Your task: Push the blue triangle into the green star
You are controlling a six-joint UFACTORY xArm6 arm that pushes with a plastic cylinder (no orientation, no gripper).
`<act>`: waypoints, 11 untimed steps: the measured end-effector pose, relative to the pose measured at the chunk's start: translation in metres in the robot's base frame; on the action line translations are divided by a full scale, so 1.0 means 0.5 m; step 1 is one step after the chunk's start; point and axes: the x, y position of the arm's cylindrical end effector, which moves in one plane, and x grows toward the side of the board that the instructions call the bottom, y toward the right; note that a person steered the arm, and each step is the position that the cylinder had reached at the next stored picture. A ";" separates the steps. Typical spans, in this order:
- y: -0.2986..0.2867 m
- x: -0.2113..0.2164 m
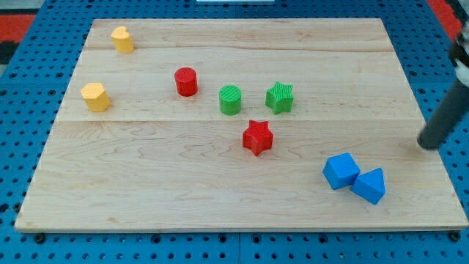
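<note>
My tip (427, 142) right of blue triangle (369, 185) (apart), green star (280, 97) up-left, end effector a bare rod, grasping nothing

The wooden bench (220, 191) carries 8 blocks: 2 yellow blocks (122, 39) (96, 97) at the view's left, a red cylinder (186, 81), green cylinder (230, 100), green star (280, 97), red star (257, 137), and a blue cube (341, 171) touching a blue triangle (369, 185).

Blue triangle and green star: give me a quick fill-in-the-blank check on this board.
1. The blue triangle touches the blue ____.
2. The green star stands right of the green ____.
3. My tip is toward the view's ____ of the blue triangle.

Missing words: cube; cylinder; right.
</note>
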 end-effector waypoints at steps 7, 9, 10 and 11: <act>-0.381 0.002; -0.408 -0.096; -0.417 -0.142; -0.417 -0.214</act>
